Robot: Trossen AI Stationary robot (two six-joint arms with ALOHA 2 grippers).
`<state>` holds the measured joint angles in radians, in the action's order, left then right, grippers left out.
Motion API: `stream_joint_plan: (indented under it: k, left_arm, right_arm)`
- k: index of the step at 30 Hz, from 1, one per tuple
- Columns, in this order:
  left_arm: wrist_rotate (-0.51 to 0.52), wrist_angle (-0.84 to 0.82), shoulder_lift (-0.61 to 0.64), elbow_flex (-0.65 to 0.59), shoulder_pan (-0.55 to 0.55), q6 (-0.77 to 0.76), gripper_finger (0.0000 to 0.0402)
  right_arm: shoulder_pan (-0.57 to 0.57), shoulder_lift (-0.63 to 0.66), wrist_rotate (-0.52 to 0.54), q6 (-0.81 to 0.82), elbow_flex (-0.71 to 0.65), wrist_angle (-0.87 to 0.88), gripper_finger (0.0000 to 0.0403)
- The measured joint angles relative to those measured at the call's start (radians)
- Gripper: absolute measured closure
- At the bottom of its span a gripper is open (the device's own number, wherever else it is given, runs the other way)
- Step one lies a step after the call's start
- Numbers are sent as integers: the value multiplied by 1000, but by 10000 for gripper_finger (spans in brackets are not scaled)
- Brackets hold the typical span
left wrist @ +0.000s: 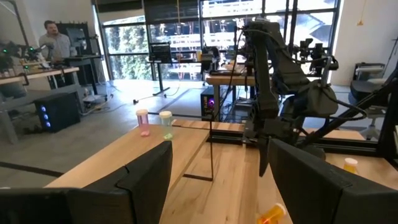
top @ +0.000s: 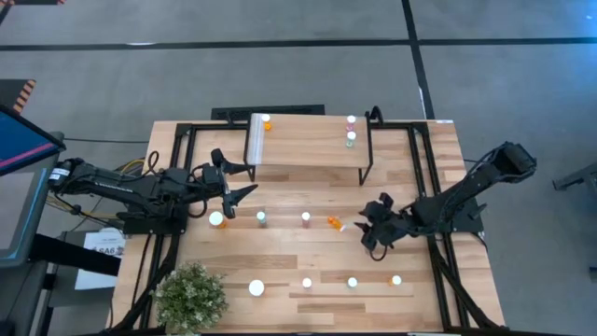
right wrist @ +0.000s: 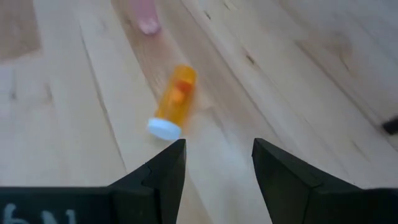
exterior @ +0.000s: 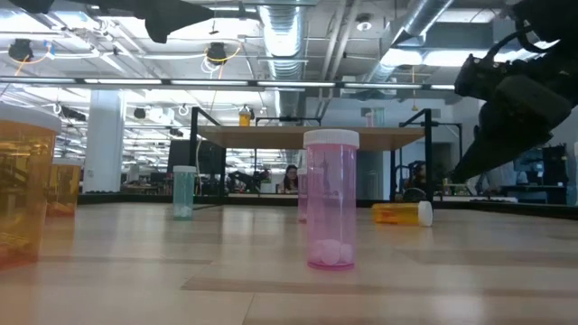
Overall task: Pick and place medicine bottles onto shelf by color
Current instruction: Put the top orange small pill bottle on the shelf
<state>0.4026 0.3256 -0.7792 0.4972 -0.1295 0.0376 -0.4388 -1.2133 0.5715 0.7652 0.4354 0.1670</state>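
Observation:
The shelf stands at the table's far middle and bears an orange bottle, a pink one and a green one. A small orange bottle lies on its side on the table, white cap toward my right gripper. That gripper is open and empty, just right of the bottle. My left gripper is open and empty, raised near the shelf's left end. A green, a pink and a larger orange bottle stand in a row on the table.
Several more bottles stand in a row near the front edge, one with a larger cap. A potted plant sits at the front left corner. Black frame rails run along both sides of the table. A person stands far off in the room.

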Motion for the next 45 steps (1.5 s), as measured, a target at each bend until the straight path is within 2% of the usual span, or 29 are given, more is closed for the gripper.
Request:
stream_joint_plan:
  k: [8, 20, 31, 37, 45]
  left_arm:
    - [0, 1, 0, 0, 0, -13, 148]
    - [1, 0, 0, 0, 0, -15, 148]
    - [1, 0, 0, 0, 0, -15, 148]
    - [1, 0, 0, 0, 0, -15, 148]
    - [0, -1, 0, 0, 0, -15, 148]
  right_arm:
    - [-6, -46, -14, -101, 0, -249, 192]
    - [-3, -309, -16, -39, 0, -401, 174]
    - [41, -423, -8, 25, 8, -466, 152]
    - [43, -404, -17, 24, 7, -457, 176]
    - [43, -315, -48, 16, 4, -406, 243]
